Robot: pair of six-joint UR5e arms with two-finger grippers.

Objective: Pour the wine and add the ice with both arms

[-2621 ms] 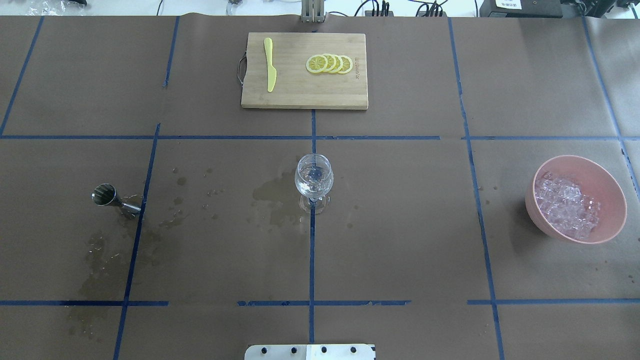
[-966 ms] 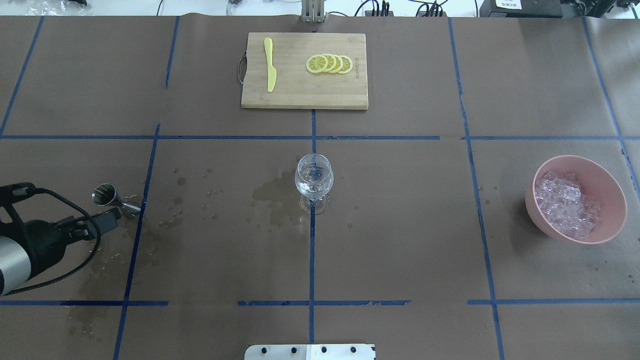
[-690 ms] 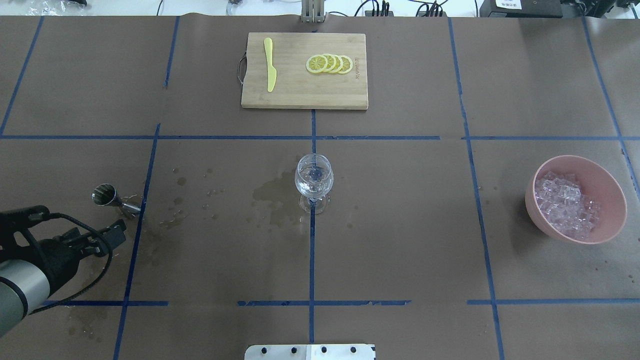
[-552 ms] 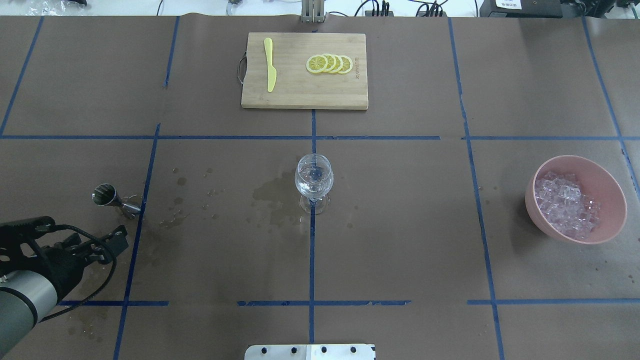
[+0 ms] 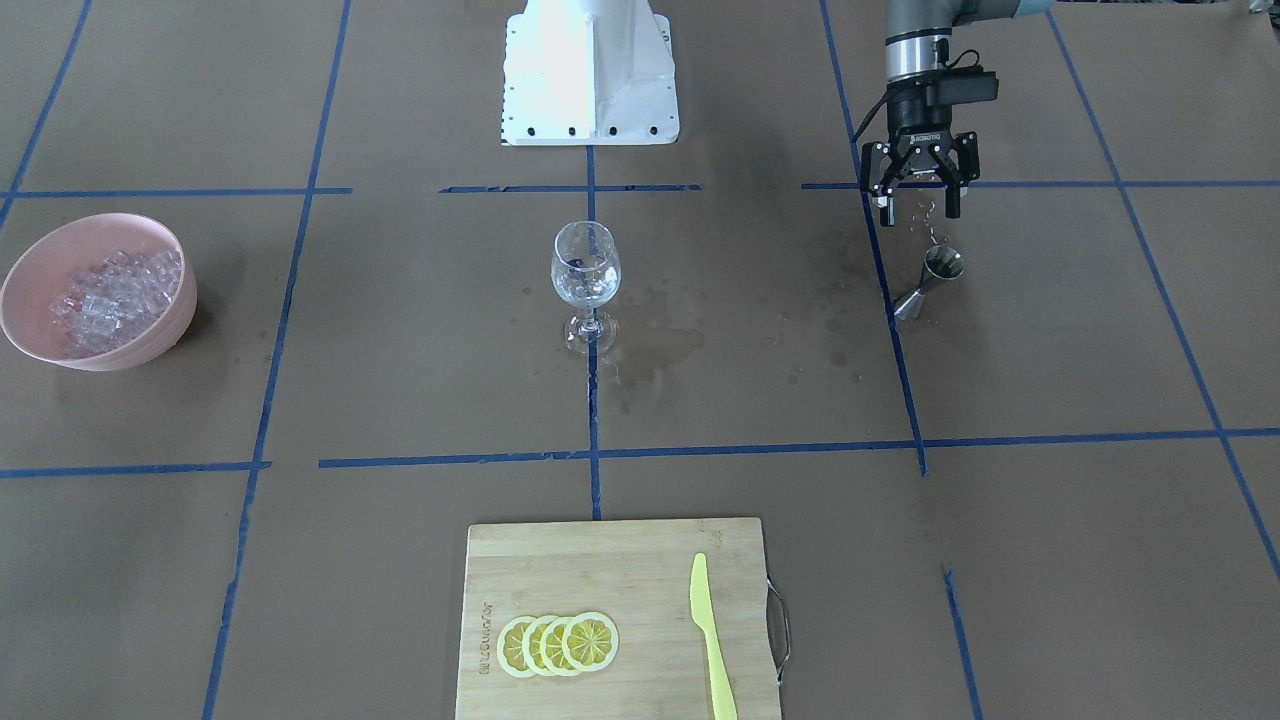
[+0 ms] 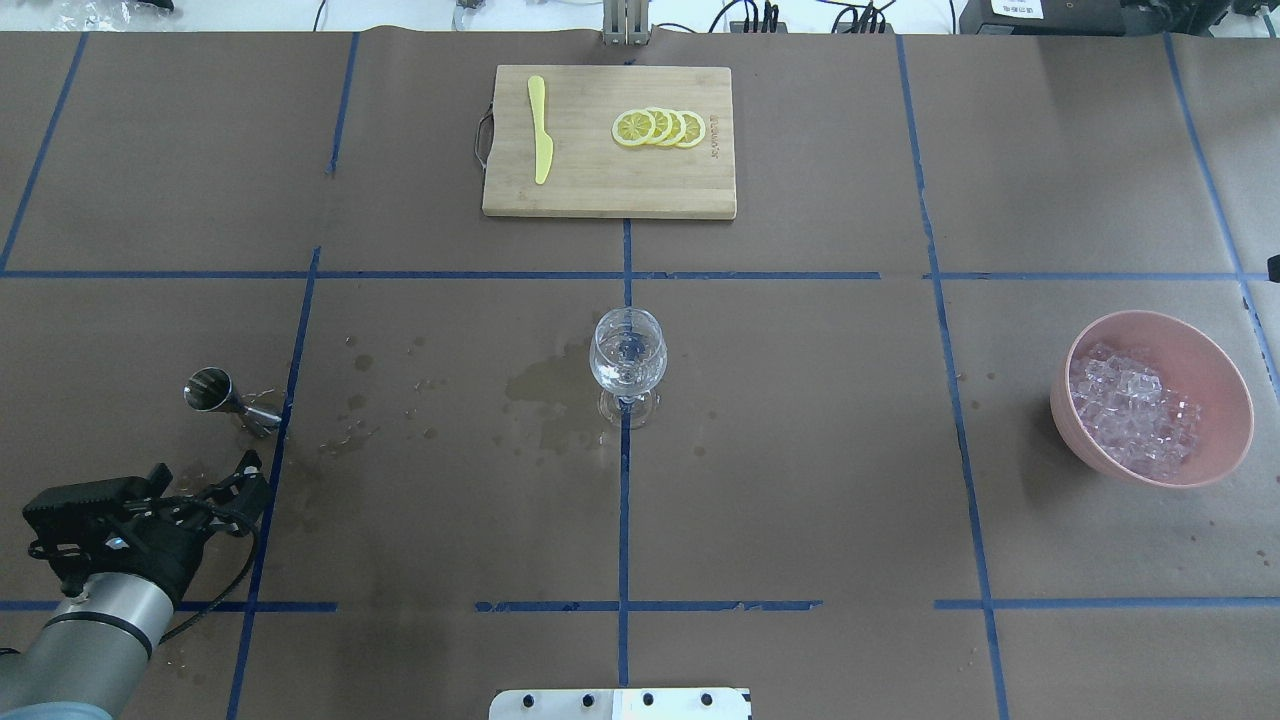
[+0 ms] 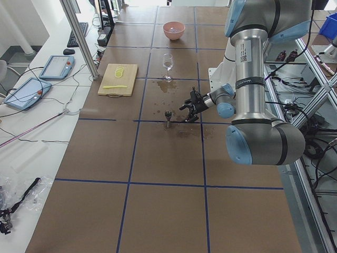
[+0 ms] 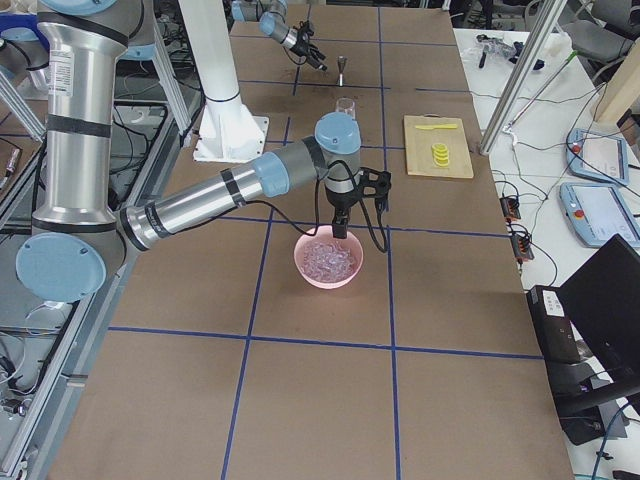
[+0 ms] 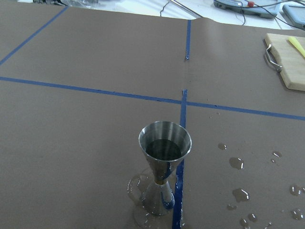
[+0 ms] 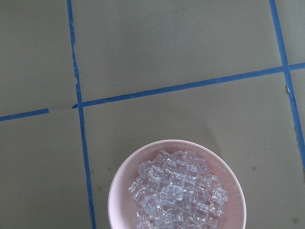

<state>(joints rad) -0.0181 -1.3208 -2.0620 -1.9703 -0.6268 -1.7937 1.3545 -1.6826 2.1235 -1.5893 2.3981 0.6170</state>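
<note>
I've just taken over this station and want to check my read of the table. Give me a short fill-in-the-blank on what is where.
The left gripper is ____ and holds nothing.
The jigger stands ____, not tipped over.
The ice sits in the ____ bowl.
On the cutting board, next to the lemon slices, lies a yellow ____.
Missing words: open; upright; pink; knife.

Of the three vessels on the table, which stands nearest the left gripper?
The steel jigger, just ahead of the left gripper; the wine glass and pink bowl stand far off.
</note>
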